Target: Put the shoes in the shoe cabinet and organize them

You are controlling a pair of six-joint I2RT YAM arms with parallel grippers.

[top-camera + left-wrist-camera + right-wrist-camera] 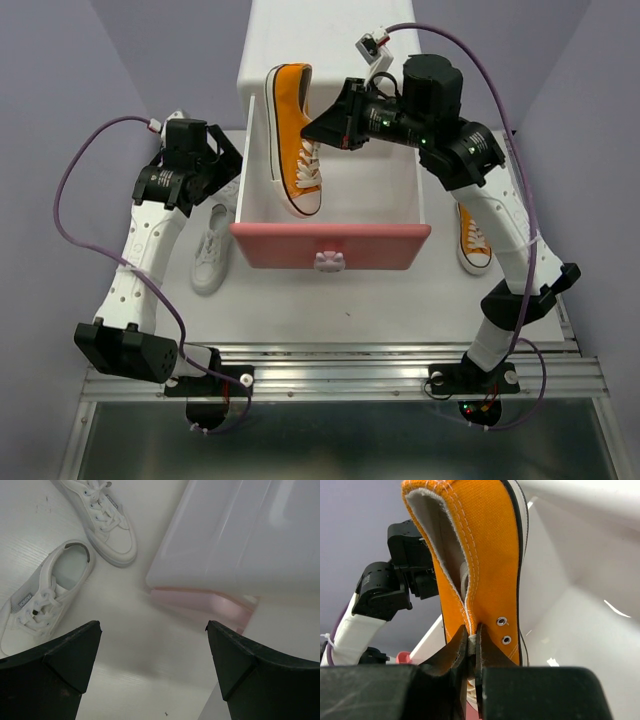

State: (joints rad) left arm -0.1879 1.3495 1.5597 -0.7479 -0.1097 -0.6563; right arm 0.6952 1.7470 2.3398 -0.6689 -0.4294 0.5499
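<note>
The shoe cabinet [330,40] stands at the back, and its drawer with the pink front [330,246] is pulled out toward me. My right gripper [322,126] is shut on the side wall of an orange shoe [295,135], which hangs above the left part of the open drawer, toe toward the front. In the right wrist view the fingers [490,652] pinch the canvas edge of this shoe [485,555]. The other orange shoe [472,240] lies on the table right of the drawer. Two white shoes [107,522] [42,597] lie left of the drawer, below my open left gripper [152,625].
The drawer's pale side wall [240,535] is close to the right of the left gripper. In the top view one white shoe [212,250] lies beside the left arm. The table's front edge [330,350] runs just before the arm bases.
</note>
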